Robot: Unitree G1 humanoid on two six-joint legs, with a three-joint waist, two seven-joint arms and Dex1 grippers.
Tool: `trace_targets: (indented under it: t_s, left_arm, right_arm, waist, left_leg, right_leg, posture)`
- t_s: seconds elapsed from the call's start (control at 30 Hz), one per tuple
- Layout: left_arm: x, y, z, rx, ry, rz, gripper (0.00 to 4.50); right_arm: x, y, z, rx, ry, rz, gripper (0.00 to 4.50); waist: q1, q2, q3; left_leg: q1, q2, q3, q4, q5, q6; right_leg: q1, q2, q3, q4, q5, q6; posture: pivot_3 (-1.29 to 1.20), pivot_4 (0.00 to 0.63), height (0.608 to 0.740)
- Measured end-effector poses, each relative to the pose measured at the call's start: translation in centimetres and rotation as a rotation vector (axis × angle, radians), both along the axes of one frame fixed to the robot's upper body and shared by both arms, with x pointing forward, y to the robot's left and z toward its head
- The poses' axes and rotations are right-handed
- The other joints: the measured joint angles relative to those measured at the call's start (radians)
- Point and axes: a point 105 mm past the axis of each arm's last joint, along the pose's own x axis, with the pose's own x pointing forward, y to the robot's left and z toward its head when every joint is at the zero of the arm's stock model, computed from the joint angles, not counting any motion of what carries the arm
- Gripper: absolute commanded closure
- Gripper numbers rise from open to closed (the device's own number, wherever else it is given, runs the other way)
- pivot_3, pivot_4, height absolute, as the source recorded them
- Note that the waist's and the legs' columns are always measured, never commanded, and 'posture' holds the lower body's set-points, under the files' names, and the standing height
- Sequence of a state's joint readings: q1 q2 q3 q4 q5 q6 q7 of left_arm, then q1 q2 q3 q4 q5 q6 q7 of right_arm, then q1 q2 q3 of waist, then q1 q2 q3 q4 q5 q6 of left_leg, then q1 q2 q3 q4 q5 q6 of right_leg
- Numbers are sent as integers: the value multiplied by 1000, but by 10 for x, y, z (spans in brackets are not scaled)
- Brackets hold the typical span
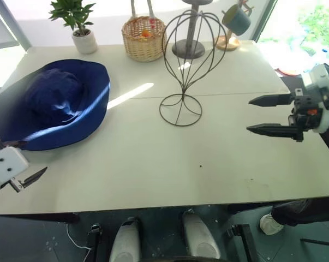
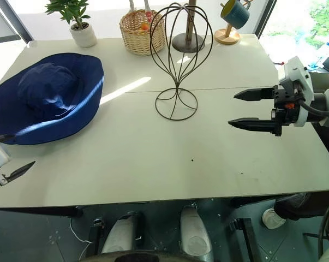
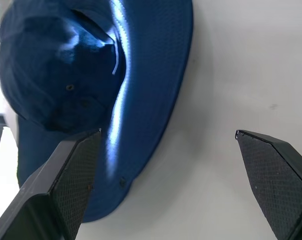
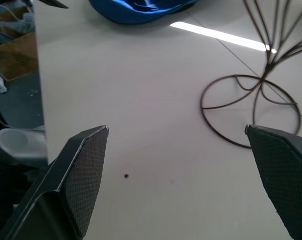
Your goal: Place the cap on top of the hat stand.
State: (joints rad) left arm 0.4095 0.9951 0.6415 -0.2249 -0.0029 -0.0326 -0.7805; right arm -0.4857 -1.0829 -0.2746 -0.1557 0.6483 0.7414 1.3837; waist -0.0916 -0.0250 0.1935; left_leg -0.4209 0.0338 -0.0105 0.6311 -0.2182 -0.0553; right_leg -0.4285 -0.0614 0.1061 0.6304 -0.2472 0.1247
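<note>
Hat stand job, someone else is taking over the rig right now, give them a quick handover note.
Left gripper: open, empty, by the near brim of the cap.
Right gripper: open, empty, over the table, to the right of the hat stand.
Cap: lying flat on the table's left side, crown up, untouched.
Hat stand: upright mid-table, cage head bare.
Done: nothing yet.
Left: grasp the cap, lift it, set it over the cage head.
</note>
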Motion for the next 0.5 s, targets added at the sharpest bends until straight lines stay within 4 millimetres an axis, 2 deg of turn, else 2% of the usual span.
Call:
trace_targets:
  t_s: [0.2, 0.43, 0.5]
  left_arm:
    - [26, 6, -12, 189, -78, -24, 24]
    - [63, 11, -42, 264, -89, -17, 24]
    - [74, 9, -44, 266, -118, -16, 24]
  right_arm:
    - [-24, 23, -8, 9, 53, 53, 0]
    - [-28, 32, 1, 47, 26, 33, 0]
    - [-27, 32, 2, 50, 21, 23, 0]
  waist:
    - [15, 0, 0]
    - [30, -1, -1]
    - [34, -1, -1]
  left_leg:
    - [0, 0, 0, 0, 0, 0]
    - [-1, 0, 0, 1, 0, 0]
    - [-1, 0, 0, 1, 0, 0]
  right_leg:
    - [-1, 0, 0, 1, 0, 0]
    - [0, 0, 0, 1, 1, 1]
    - [0, 0, 0, 2, 3, 5]
  posture:
    - [0, 150, 740]
    - [0, 150, 740]
    - [0, 150, 740]
